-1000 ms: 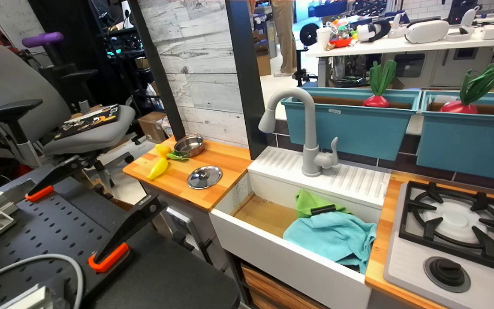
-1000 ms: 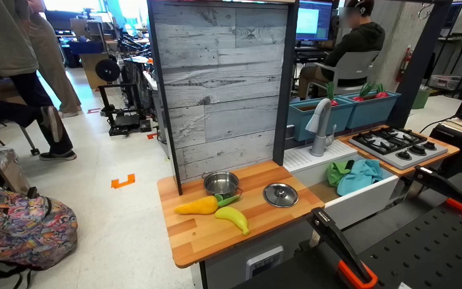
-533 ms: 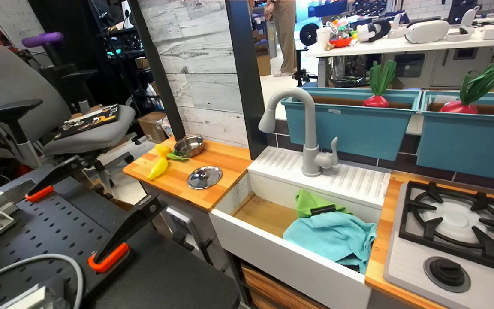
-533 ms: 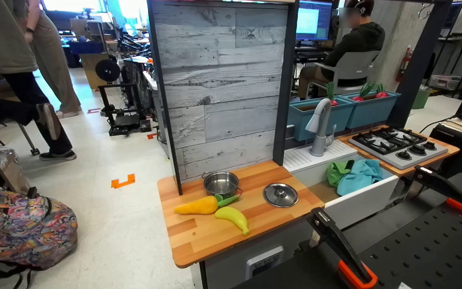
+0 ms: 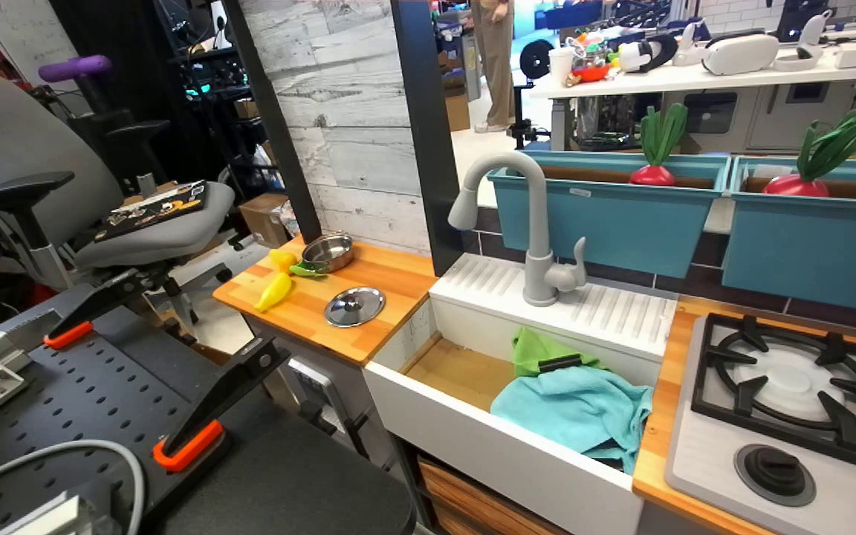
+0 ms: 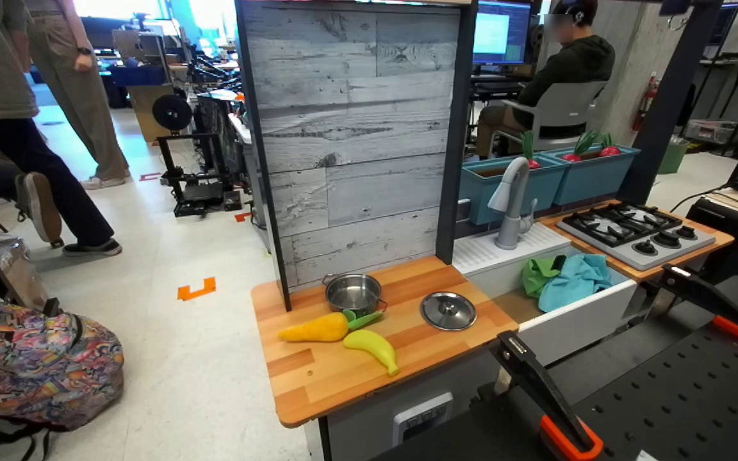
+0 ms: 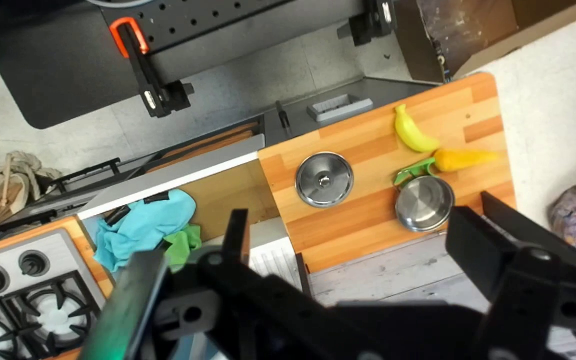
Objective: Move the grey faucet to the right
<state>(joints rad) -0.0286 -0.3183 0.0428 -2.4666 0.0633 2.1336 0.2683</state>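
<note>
The grey faucet (image 5: 538,215) stands upright on the white ribbed ledge (image 5: 614,308) behind the sink, in both exterior views (image 6: 513,205). In an exterior view its arched spout hangs toward the left and its small lever sits at the right of the base. My gripper (image 7: 354,214) shows in the wrist view with its fingers (image 7: 478,250) wide apart and nothing between them. It is high above the counter and ledge, apart from the faucet. The faucet cannot be clearly made out in the wrist view; the gripper covers much of that area.
The sink (image 5: 502,461) holds green (image 5: 536,349) and blue (image 5: 576,405) cloths. A pot (image 6: 353,293), lid (image 6: 448,311), banana (image 6: 372,349) and yellow carrot (image 6: 314,328) lie on the wooden counter. A black post (image 5: 428,134), blue planters (image 5: 606,223) and a stove (image 5: 703,438) flank the faucet.
A small dark part has come into view at the top right edge of an exterior view. The faucet and counter things have not moved. People in the background have shifted.
</note>
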